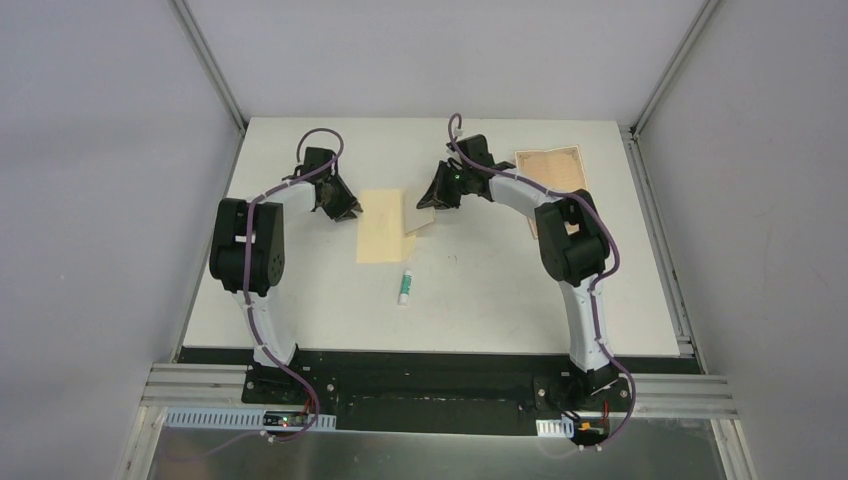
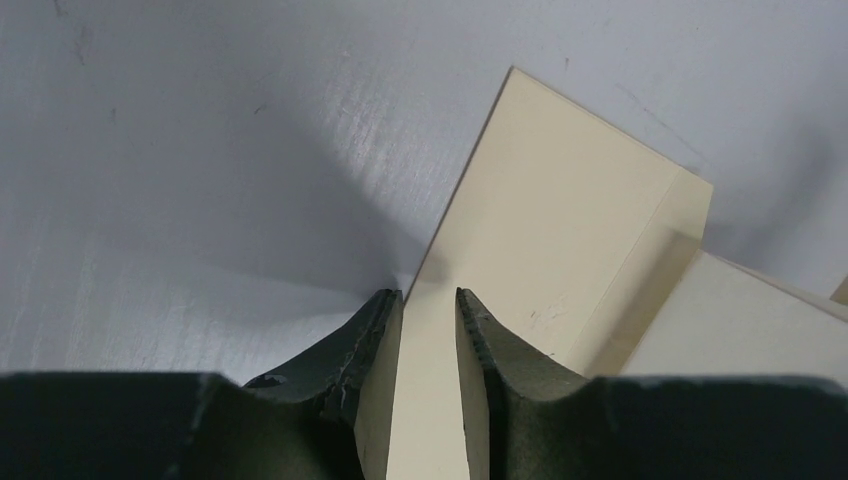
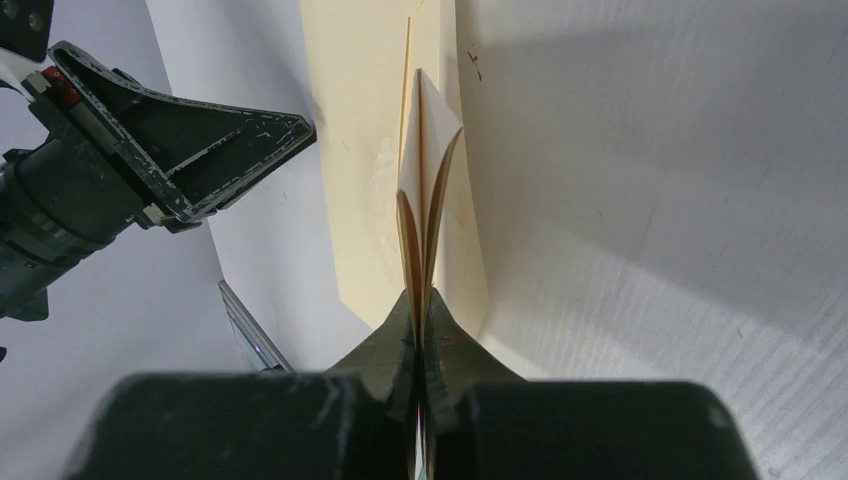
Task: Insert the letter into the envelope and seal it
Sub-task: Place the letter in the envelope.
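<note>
On the white table [image 1: 480, 290] between grey walls [image 1: 100, 150], right gripper [image 3: 420, 300] is clamping the letter [image 3: 432, 130] between its jaws; left gripper [image 2: 430, 295] is gaping slightly over the envelope [image 2: 560, 200].

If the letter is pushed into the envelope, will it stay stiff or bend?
Likely floppy: pinched in the right gripper, the letter bows apart in curved layers. It looks thin and light, so it may buckle against the envelope instead of sliding in. Held at one end only, its far end could droop.
</note>
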Tool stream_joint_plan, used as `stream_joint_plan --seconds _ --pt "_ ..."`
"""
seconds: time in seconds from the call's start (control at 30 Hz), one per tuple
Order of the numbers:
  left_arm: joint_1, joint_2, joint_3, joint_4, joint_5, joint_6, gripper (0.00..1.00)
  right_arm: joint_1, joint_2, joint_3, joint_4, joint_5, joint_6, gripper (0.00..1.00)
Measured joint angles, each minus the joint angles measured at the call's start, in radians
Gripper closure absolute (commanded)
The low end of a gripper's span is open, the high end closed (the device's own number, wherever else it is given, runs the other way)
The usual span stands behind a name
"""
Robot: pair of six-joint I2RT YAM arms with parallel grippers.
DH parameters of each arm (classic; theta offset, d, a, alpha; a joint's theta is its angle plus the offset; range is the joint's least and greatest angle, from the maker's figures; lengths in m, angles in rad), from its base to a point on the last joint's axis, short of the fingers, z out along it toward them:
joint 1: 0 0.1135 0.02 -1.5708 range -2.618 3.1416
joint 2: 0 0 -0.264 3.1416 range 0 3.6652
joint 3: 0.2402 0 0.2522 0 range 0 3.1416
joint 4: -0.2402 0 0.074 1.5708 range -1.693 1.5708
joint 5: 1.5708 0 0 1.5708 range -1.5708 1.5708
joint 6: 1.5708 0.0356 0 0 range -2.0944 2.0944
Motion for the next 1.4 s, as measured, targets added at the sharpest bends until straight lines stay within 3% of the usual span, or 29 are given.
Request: stream_joint_plan --seconds 0.5,1.3,1.4 --pt "-0.035 -0.023 -0.056 0.055 -0.003 -0.06 0.76 0.028 0.065 0.0 -0.003 0.008 -0.001 1.0" --pt "-0.08 -0.026 -0.062 0.061 0.007 -0.103 0.73 0.07 0.094 0.0 0.048 0.026 0.039 1.0" --pt "-0.079 -0.026 -0.062 0.061 0.018 -0.105 0.73 0.071 0.094 0.0 0.056 0.029 0.042 0.88"
